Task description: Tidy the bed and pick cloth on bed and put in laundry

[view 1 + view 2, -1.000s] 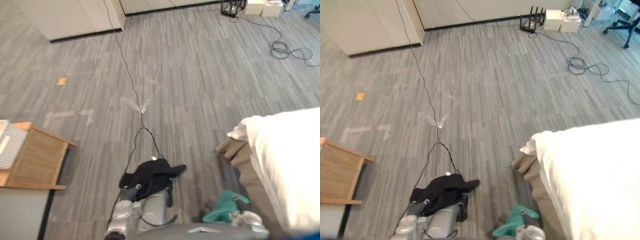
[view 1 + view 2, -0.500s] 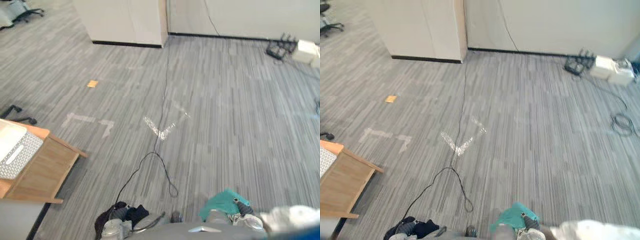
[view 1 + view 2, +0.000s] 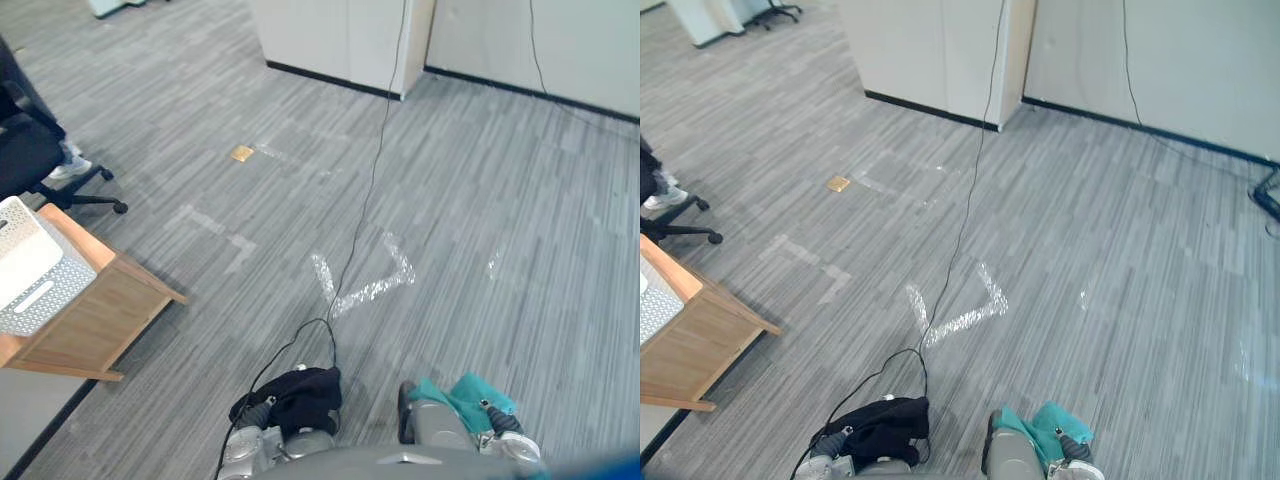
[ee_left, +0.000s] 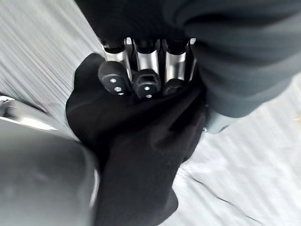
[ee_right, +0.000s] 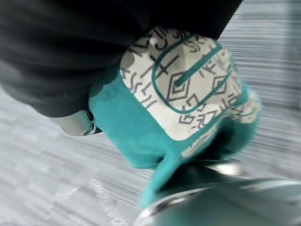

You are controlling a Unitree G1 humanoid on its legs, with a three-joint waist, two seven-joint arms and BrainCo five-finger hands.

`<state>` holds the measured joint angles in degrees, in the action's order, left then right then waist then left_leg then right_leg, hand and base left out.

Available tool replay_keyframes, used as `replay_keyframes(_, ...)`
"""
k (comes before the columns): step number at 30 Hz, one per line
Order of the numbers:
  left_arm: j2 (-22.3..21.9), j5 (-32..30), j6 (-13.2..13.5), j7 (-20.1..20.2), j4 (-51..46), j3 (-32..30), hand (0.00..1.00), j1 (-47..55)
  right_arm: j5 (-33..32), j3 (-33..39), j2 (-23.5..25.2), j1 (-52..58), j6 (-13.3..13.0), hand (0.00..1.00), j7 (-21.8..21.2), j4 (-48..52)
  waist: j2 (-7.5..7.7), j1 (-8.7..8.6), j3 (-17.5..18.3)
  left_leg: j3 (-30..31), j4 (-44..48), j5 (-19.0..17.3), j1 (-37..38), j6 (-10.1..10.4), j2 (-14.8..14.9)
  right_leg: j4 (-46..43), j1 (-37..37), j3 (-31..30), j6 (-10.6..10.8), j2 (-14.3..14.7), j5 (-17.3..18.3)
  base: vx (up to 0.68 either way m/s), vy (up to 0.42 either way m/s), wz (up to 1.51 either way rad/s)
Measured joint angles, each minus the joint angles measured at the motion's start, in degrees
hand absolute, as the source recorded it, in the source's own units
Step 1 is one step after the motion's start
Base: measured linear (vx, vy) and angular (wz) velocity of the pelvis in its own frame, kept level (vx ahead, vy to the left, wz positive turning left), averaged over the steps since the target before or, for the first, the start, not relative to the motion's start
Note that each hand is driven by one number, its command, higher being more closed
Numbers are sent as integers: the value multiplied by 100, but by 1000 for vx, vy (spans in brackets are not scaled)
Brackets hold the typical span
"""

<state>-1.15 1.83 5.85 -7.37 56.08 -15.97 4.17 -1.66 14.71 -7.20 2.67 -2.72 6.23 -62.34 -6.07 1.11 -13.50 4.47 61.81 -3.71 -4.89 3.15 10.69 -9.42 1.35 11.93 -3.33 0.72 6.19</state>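
Observation:
My left hand (image 3: 262,408) is low at the front, its fingers (image 4: 146,70) curled round a black cloth (image 4: 141,155) that hangs bunched from it (image 3: 298,395). Beside it, my right hand (image 3: 497,425) carries a teal cloth (image 3: 462,395) with a white patterned patch (image 5: 183,89). The cloth drapes over that hand and covers most of the fingers; a dark thumb tip lies pressed on top of it. A white slotted laundry basket (image 3: 28,265) stands on a wooden table at the far left.
The wooden table (image 3: 100,320) juts in from the left. Behind it are a black office chair (image 3: 35,160) and a person's shoe (image 3: 70,168). White tape marks (image 3: 370,285) and a tan scrap (image 3: 242,153) lie on the grey floor. Pale cabinets (image 3: 340,35) line the back.
The camera has swung left: the bed has left the picture and a chair and a shoe have come in. Both hands still hold their cloths.

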Motion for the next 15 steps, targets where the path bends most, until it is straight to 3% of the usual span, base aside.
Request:
replay_keyframes(1, 40, 6, 13, -4, -117, 12, 100, 3, -1, -110, 17, -110, 2, 100, 24, -61, 150, 7, -64, -559, 245, -294, -422, -29, 152, 257, 364, -17, -16, -24, 98, -75, 7, -2)
replay_keyframes(3, 37, 62, 57, -5, -123, 9, 100, 3, 2, -108, 23, -241, 1, 100, 42, -135, 127, 10, -74, -996, -96, -585, -653, -14, 165, 464, 683, -3, 57, -88, 132, -110, 63, 2)
replay_keyframes(4, 32, 134, 67, -7, -125, 9, 100, 5, 10, -57, 31, -288, 8, 100, 47, -239, 114, 20, -70, -1421, -923, -828, -728, 23, 83, 602, 911, 6, 137, -197, 180, -135, 104, 0)
replay_keyframes(6, 35, 144, 68, -8, -121, 5, 100, 5, 22, -37, 42, -315, 18, 100, 47, -247, 110, 109, -69, -1809, -1915, -938, -775, -14, -32, 773, 1147, 101, 246, -316, 246, -128, 120, 19)
replay_keyframes(7, 35, 142, 74, -7, -127, 6, 100, 1, 34, 57, 42, -300, 41, 100, 48, -243, 141, 149, -53, -2105, -2923, -883, -813, -49, -219, 886, 1260, 276, 371, -440, 326, -130, 182, 69)
replay_keyframes(8, 43, 132, 71, -12, -124, 5, 100, -6, 61, 88, 40, -267, 56, 100, 54, -246, 159, 149, -44, -2478, -3960, -596, -816, -173, -399, 963, 1392, 513, 510, -545, 428, -9, 183, 85)
replay_keyframes(9, 48, 139, 64, -13, -120, -1, 100, -21, 73, 119, 24, -246, 59, 100, 59, -249, 174, 151, -51, -2673, -4364, -294, -827, -351, -490, 974, 1471, 641, 587, -597, 497, 263, 205, 93)
replay_keyframes(10, 87, 131, 59, -30, -108, -9, 100, -40, 73, 185, 30, -192, 74, 100, 71, -270, 305, 214, 19, -2947, -4711, 298, -783, -624, -699, 964, 1534, 792, 715, -766, 582, 399, 160, 70)
replay_keyframes(11, 117, 131, 53, -43, -79, -9, 100, -48, 74, 183, 41, -187, 83, 100, 72, -276, 363, 263, 88, -2963, -4827, 291, -775, -723, -857, 947, 1523, 820, 740, -846, 588, 530, 211, 72)
replay_keyframes(12, 166, 128, 53, -53, -68, -17, 100, -47, 75, 197, 43, -186, 101, 100, 71, -280, 409, 287, 167, -2866, -4967, 261, -709, -885, -1061, 921, 1529, 865, 932, -960, 462, 510, 238, 72)
replay_keyframes(15, 294, 94, -28, -59, 131, -263, 100, -31, 217, 334, 264, -222, 115, 100, 44, -277, 555, 346, 244, -2682, -4915, 62, -511, -1172, -1308, 270, 1582, 835, 1159, -1075, 52, 433, 268, 86)
